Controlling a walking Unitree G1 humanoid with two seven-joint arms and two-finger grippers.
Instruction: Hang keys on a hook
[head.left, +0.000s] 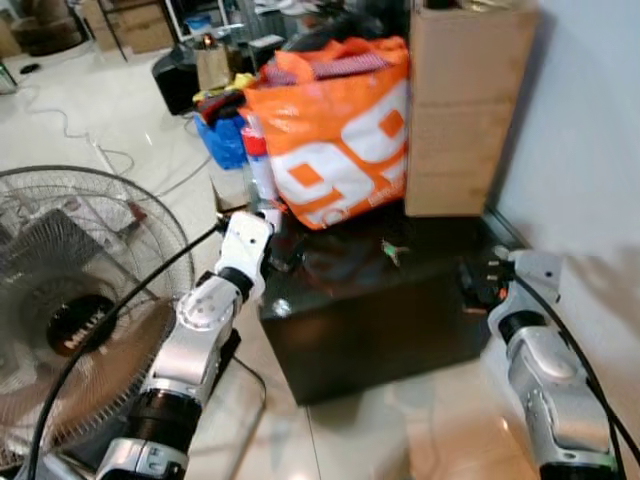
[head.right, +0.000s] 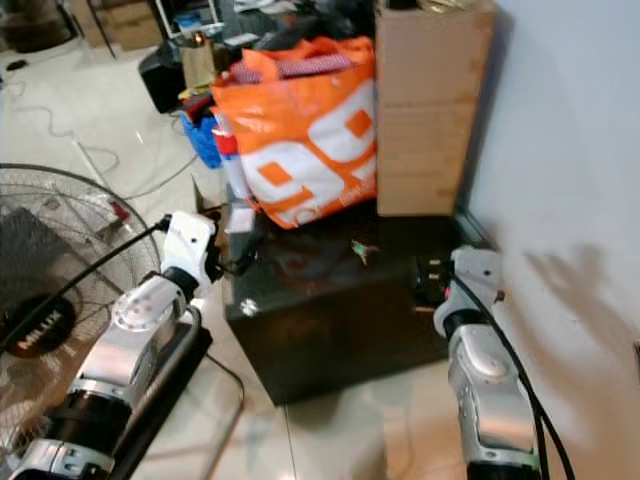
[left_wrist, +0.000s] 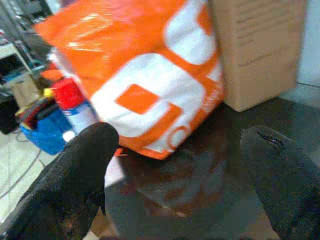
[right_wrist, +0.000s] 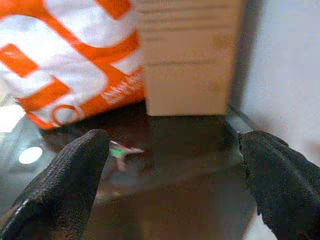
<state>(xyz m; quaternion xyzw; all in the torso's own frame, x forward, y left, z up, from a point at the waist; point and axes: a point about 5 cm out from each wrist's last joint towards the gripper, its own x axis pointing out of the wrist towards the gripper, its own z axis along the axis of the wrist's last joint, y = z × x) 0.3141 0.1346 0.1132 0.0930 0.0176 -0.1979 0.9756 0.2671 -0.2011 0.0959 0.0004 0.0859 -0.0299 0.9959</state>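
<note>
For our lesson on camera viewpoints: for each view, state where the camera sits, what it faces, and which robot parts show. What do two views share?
Left eye, head: looks down at dark table, keys, both arms.
Right eye: same scene, shifted.
Left wrist: faces orange bag; left end effector open.
Right wrist: faces cardboard box; right end effector open.
Shared: both wrists see bag, box.

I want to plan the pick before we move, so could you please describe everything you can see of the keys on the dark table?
The keys are a small bunch lying flat on the glossy dark table, near its middle, just in front of the orange bag and the cardboard box, touching neither. A green tag or cap shows at one end, pale metal at the other; finer detail is blurred. Nothing holds them: the right gripper is open and faces them from short of the spot.
</note>
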